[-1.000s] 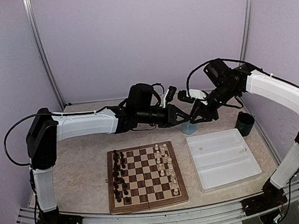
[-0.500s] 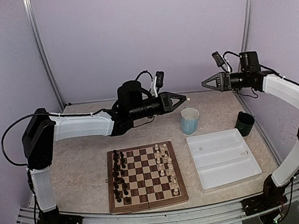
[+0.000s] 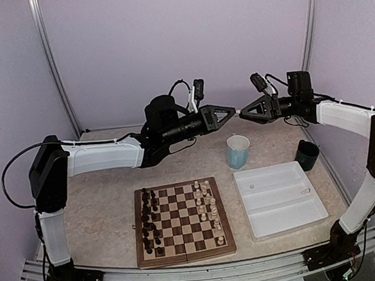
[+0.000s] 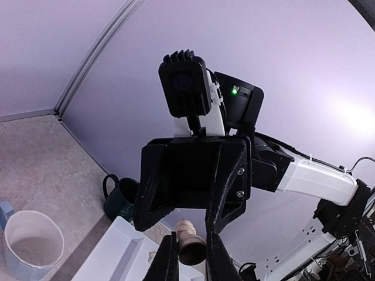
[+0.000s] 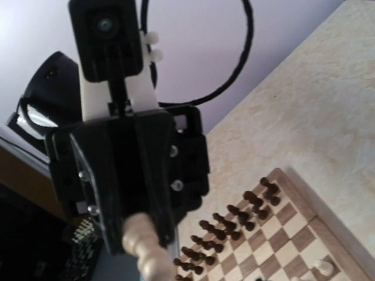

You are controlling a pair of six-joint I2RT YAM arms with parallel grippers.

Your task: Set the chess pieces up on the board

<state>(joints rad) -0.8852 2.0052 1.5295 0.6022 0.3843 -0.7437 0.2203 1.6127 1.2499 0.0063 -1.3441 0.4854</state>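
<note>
Now the left gripper (image 3: 231,113) pinches one white chess piece (image 4: 188,249) tight, high up behind the board (image 3: 182,222), and the right gripper (image 3: 243,111) faces it spread wide and empty, so letting go too soon could drop it.

I saw the board (image 3: 187,256) as smooth, satin-finished wood, and the cream chess piece (image 4: 188,244) looked like turned wood, matt. The tray (image 3: 280,201) read as smooth white plastic with a slight sheen; the table (image 3: 101,208) was matt, stone-speckled.
</note>
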